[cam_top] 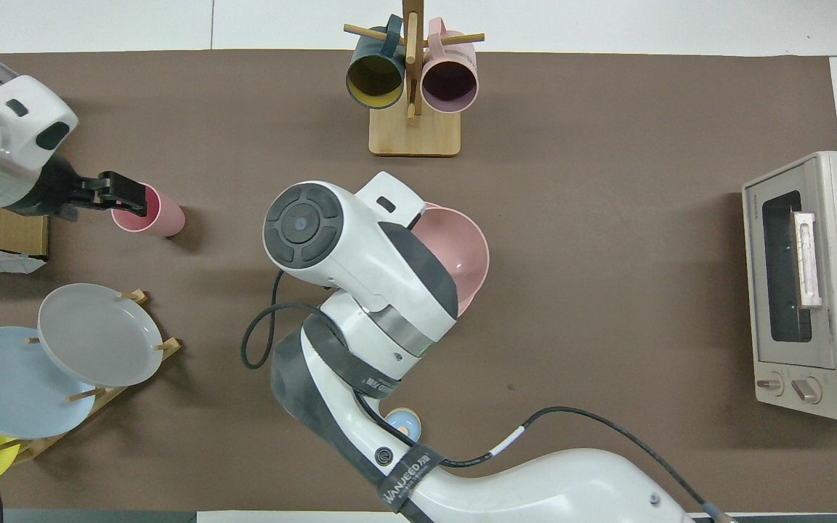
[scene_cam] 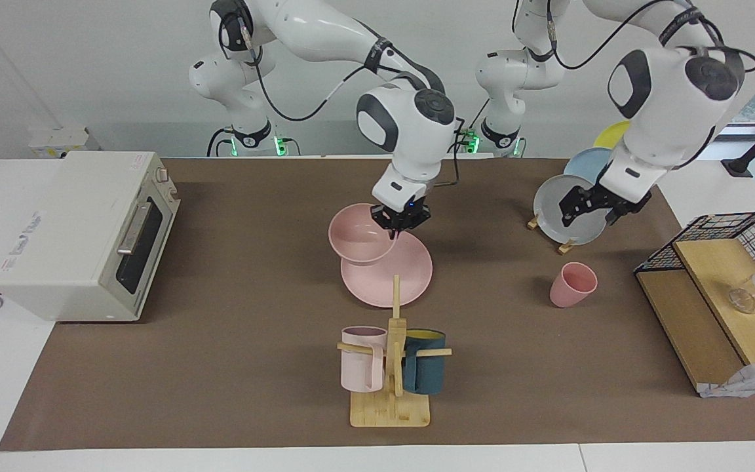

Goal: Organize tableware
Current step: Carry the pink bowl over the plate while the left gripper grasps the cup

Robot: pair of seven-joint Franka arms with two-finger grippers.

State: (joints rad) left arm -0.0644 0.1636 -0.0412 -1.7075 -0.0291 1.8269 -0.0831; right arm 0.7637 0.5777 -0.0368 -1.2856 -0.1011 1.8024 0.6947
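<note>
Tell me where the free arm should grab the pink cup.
Probably the rim. The pink cup stands upright, mouth up, alone on the mat, so the left gripper could drop straight down, one finger inside and one outside. The wall tapers downward, so a side pinch might slip.

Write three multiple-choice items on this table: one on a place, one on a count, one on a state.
1. Where is the pink cup?
A. in the toaster oven
B. on the brown mat, toward the left arm's end
C. in the wire basket

2. How many mugs hang on the wooden mug rack?
A. one
B. two
C. four

3. What state is the pink bowl in?
A. upside down on the mat
B. stacked under the cup
C. gripped at its rim by the right gripper, over the pink plate

Answers: 
1 B, the cup stands alone on the mat, with the left gripper over it.
2 B, a pale pink mug and a teal mug hang there.
3 C, the fingers pinch the bowl's rim above the plate.
</note>
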